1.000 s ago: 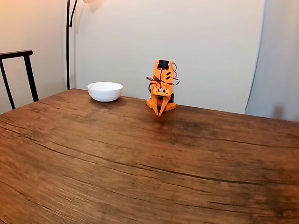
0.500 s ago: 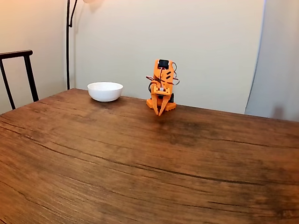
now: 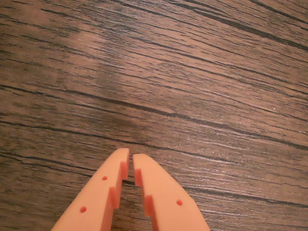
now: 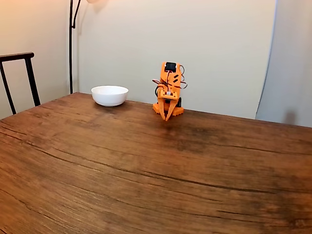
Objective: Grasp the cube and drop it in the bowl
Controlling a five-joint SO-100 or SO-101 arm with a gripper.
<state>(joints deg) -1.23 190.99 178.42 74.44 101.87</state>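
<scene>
One end effector enters the wrist view from the bottom edge: two orange fingers, tips pointing up the picture and drawn nearly together, with a thin slit between them and nothing held in that slit. Each finger carries small round holes on its upper face and stepped notches on its inner edge. Under and beyond the tips lies bare tabletop, dark brown wood with long black grain lines running across the picture.

Fixed view, counted: one bowl, one orange arm, one chair, one dark lamp pole. The bowl is white, round and shallow, sitting on the far part of the tabletop. Taking the bowl as reference: the arm stands to its right, well apart, also at the far edge and folded upright on its base; the end effector hangs at the arm's lower front, tips pointing down and close over the wood, fingers almost closed and empty. The chair back stands left of the bowl, off the tabletop. The pole rises behind the bowl, to its left, against the pale wall. The bowl's inside is hidden from this low angle. Cube count: none located on the wood seen in either view.
</scene>
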